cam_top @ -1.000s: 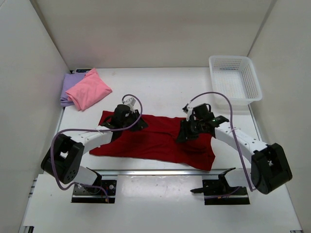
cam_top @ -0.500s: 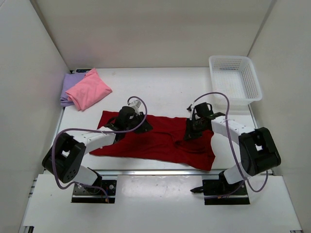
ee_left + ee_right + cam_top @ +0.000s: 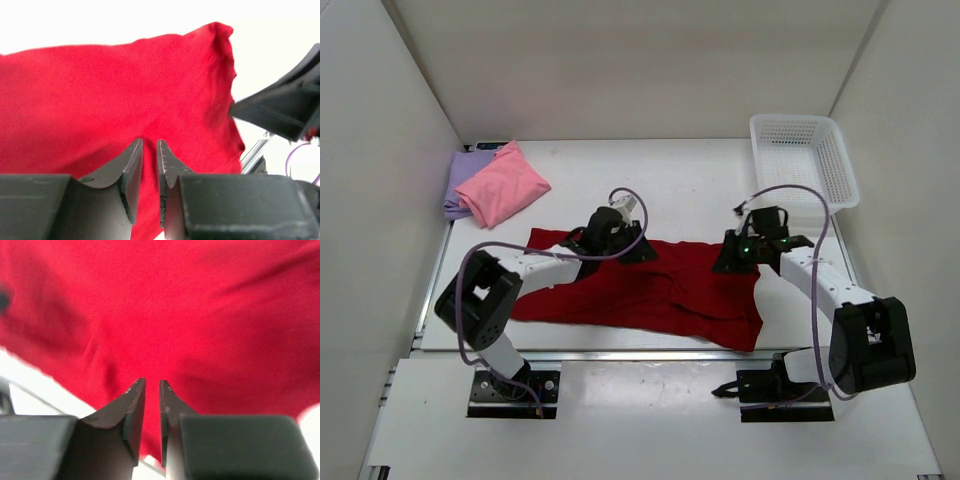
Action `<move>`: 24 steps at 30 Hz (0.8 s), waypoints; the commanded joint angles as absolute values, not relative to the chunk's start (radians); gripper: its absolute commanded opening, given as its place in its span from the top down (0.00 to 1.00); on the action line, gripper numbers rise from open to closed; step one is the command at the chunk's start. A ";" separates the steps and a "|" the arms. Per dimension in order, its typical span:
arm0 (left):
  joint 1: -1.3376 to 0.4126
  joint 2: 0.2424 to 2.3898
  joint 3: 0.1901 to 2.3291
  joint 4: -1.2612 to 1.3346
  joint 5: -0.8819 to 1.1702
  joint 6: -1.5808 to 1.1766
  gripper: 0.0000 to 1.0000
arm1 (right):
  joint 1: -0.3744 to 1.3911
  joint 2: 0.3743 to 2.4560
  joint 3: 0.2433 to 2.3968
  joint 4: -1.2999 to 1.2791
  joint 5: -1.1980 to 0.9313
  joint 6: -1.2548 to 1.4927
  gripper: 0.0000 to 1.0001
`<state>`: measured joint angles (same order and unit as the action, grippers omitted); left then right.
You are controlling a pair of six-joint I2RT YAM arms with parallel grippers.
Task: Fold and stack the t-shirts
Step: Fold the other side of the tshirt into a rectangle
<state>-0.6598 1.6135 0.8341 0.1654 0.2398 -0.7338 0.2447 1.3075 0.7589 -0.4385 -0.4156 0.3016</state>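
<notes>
with left fingers (image 3: 131, 167) and right fingers (image 3: 133, 407) nearly together, grip on dark red t-shirt (image 3: 650, 290) unclear, check before lifting evenly.

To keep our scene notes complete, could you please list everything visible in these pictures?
red t-shirt: one, dark red, spread out mid-table
pink t-shirt: one, pink, folded, far left corner, on the purple one
purple t-shirt: one, lavender, far left corner, under the pink one
basket: one, white, far right corner
table: one, white
left gripper: one, black, at the red t-shirt's far edge, left part
right gripper: one, black, same edge, right part
</notes>
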 commanded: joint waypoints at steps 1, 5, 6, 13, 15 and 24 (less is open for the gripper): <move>-0.663 1.684 0.978 0.166 0.261 -0.736 0.71 | 0.138 1.347 0.822 -0.322 -0.304 0.322 0.81; -0.632 1.802 1.075 0.166 0.320 -0.777 0.71 | 0.085 1.439 0.885 -0.337 -0.180 0.298 0.74; -0.623 1.830 1.077 0.172 0.337 -0.790 0.72 | 0.078 1.456 0.897 -0.341 -0.173 0.307 0.73; -0.534 1.856 0.980 0.249 0.365 -0.851 0.72 | 0.130 1.526 0.974 -0.377 -0.011 0.279 0.69; -0.517 1.836 0.962 0.264 0.368 -0.858 0.72 | 0.147 1.537 0.988 -0.382 0.023 0.262 0.71; -0.488 1.844 0.896 0.285 0.370 -0.864 0.72 | 0.109 1.598 1.006 -0.399 -0.024 0.265 0.83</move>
<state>-0.5007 1.8771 0.9142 0.2405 0.3447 -0.8524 0.1234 1.5909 0.9783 -0.3923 -0.0177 0.2764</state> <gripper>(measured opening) 0.281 0.174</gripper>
